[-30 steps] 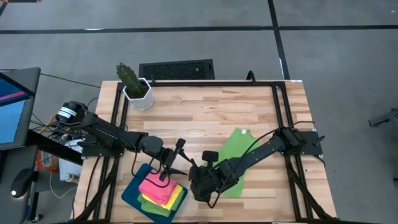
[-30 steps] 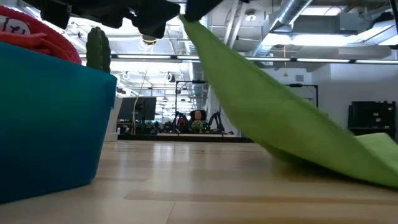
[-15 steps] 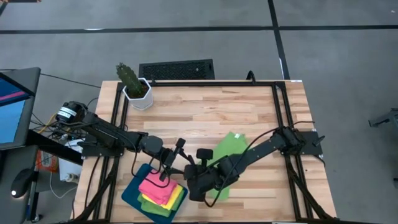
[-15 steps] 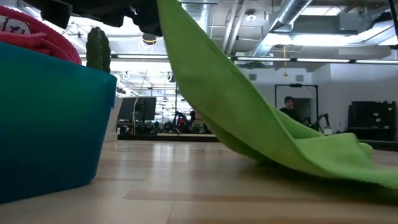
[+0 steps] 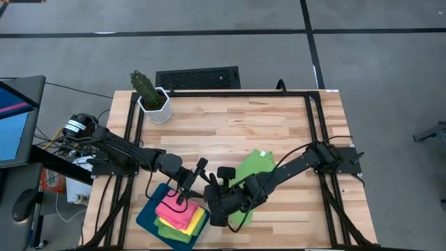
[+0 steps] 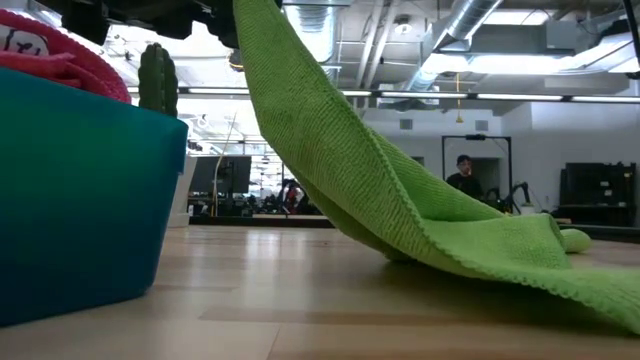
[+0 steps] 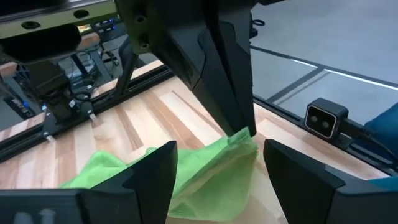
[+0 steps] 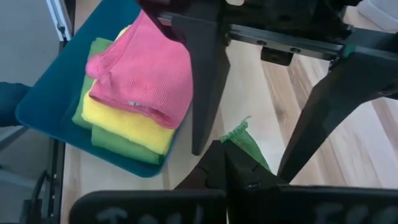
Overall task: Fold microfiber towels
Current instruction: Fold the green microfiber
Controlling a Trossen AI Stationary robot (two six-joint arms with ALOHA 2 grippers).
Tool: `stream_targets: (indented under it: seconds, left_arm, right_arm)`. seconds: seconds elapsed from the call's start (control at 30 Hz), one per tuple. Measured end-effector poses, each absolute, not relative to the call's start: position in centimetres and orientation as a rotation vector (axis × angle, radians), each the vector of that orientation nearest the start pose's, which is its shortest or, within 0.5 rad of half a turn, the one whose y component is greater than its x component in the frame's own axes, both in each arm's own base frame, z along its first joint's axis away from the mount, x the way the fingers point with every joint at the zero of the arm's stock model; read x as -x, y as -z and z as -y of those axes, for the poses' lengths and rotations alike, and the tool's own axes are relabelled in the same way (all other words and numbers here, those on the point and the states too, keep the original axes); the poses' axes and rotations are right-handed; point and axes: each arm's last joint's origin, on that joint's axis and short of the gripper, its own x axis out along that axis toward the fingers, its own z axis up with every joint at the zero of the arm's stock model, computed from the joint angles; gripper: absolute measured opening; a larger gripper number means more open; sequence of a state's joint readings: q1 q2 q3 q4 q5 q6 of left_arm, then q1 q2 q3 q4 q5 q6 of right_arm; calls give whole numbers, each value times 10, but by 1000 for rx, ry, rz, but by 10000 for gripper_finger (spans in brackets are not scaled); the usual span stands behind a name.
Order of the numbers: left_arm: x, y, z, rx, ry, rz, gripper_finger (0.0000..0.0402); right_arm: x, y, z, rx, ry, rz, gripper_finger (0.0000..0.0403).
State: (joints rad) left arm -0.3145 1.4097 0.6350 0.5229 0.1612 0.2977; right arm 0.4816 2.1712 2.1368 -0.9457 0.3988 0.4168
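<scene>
Near the front edge of the desk [image 5: 230, 125], my right hand [image 8: 231, 163] is pressed together on a corner of the lime green towel [image 5: 252, 167], lifting that end while the rest trails on the wood. My left hand [image 7: 214, 149] hangs spread just beside it, fingers apart, touching nothing. Beside them sits the teal tray [image 5: 148, 217] with folded towels [image 5: 180, 213], pink on yellow on green.

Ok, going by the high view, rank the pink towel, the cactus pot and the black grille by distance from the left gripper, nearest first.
From the left gripper, open near the table's front:
1. Pink towel, on top of the stack in the teal tray, just in front of it.
2. Cactus pot, at the back left corner.
3. Black grille, on the floor behind the table.
</scene>
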Motion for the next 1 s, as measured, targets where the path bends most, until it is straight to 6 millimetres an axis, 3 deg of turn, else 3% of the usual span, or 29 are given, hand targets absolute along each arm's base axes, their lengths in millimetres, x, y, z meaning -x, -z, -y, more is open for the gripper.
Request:
stream_targets:
  seconds: [0.13,0.43,0.7,0.83,1.0]
  left_arm:
    - [-273,-212,94,-326,509,-174,208]
    - [-272,-212,94,-360,530,-156,98]
    - [-272,-211,94,-364,536,-168,24]
    - [-272,-212,94,-351,522,-174,4]
    - [-273,-209,92,-338,446,-211,3]
  right_arm:
    - [-420,-294,-208,28,103,-877,7]
    - [-421,-295,-209,24,96,-862,8]
    - [-420,-297,-209,24,94,-868,10]
    - [-410,-308,-211,-23,137,-917,28]
    - [-383,-308,-219,-117,260,-1070,74]
